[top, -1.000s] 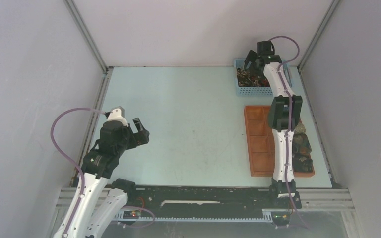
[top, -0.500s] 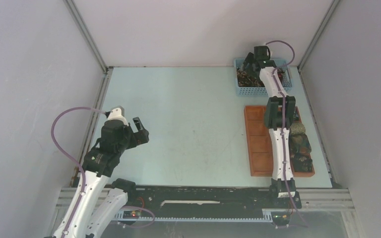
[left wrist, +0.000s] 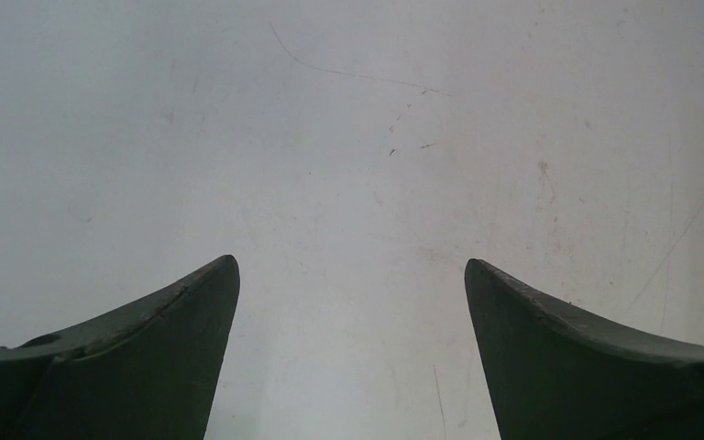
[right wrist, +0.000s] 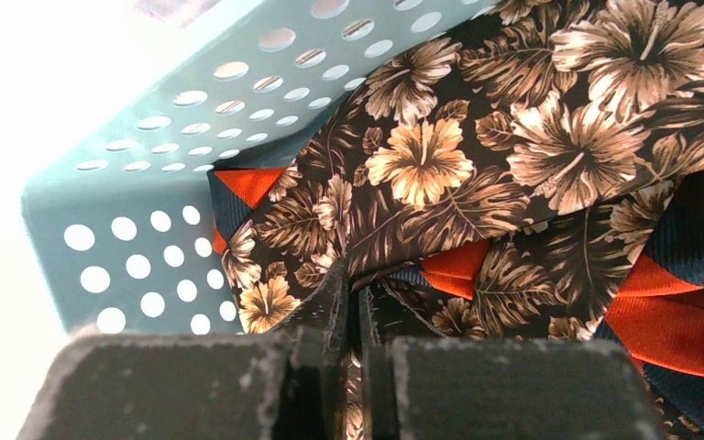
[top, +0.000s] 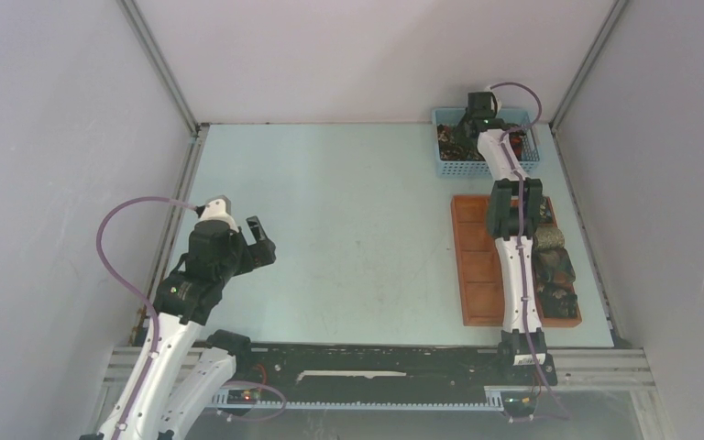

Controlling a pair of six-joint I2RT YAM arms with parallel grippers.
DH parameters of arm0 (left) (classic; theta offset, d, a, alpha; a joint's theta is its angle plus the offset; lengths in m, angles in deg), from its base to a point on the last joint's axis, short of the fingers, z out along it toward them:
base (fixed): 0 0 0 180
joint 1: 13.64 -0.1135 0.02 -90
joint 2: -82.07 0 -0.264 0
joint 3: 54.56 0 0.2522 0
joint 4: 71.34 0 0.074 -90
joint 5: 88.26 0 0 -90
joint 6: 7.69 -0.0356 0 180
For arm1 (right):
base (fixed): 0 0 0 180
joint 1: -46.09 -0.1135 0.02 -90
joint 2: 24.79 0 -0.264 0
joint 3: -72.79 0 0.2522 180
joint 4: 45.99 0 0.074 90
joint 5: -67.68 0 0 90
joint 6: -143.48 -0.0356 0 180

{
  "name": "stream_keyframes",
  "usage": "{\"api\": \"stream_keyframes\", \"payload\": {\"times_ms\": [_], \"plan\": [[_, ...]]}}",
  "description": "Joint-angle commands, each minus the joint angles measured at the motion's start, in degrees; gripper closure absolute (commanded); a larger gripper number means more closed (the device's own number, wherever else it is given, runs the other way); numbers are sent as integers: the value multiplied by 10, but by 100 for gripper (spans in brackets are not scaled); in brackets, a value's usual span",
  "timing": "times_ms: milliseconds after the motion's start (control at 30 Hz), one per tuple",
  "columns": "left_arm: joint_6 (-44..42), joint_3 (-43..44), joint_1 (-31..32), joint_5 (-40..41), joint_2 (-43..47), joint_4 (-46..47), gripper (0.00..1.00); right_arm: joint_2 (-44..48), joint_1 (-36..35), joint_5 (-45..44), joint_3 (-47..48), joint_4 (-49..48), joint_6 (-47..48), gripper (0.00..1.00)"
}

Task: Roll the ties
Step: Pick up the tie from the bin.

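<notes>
The right pincer [right wrist: 353, 307] is reaching down into the blue mesh basket [right wrist: 147, 247] at the far right corner of the table [top: 357, 229]. Its fingers are pressing almost together and are pinching a fold of the brown floral tie [right wrist: 477, 156].

That tie is lying crumpled in the basket, so its long axis cannot be told as a whole. In the right wrist view, the broad visible band is running from the lower left, by the basket wall, up towards the upper right. It is lying over a red-orange and dark striped tie [right wrist: 687, 302], which is showing at the corner of the basket and along the right edge of the view.

Just nearer than the basket, the orange-brown tray [top: 477, 266] is sitting lengthwise along the right side of the table. Rolled bundles [top: 557, 266] are sitting in its right-hand compartments, partly hidden by the right arm.

The left pincer [left wrist: 350, 264] is hanging spread wide above bare table on the left, gripping nothing, well apart from the basket and tray.
</notes>
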Motion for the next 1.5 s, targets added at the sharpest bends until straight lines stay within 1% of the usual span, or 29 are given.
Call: {"api": "stream_keyframes", "payload": {"times_ms": [0, 200, 400, 667, 867, 1167, 1333, 1467], "plan": [[8, 1, 0, 15, 2, 7, 0, 68, 0, -4, 7, -38, 25, 100], [8, 2, 0, 12, -2, 6, 0, 133, 0, -10, -3, -34, 49, 100], [8, 2, 0, 12, 2, 6, 0, 207, -2, 4, -15, -29, 53, 100], [8, 0, 1, 12, 16, 6, 0, 302, -19, 11, -58, -17, 72, 100], [9, 0, 1, 12, 19, 7, 0, 347, -31, 49, -67, -6, 75, 100], [8, 0, 1, 12, 26, 7, 0, 443, -113, 28, -65, -3, 123, 100], [7, 0, 0, 13, 30, 6, 0, 496, -168, -12, -61, -1, 144, 100], [8, 0, 0, 13, 31, 6, 0, 529, -236, -64, -60, -3, 183, 100]]}}
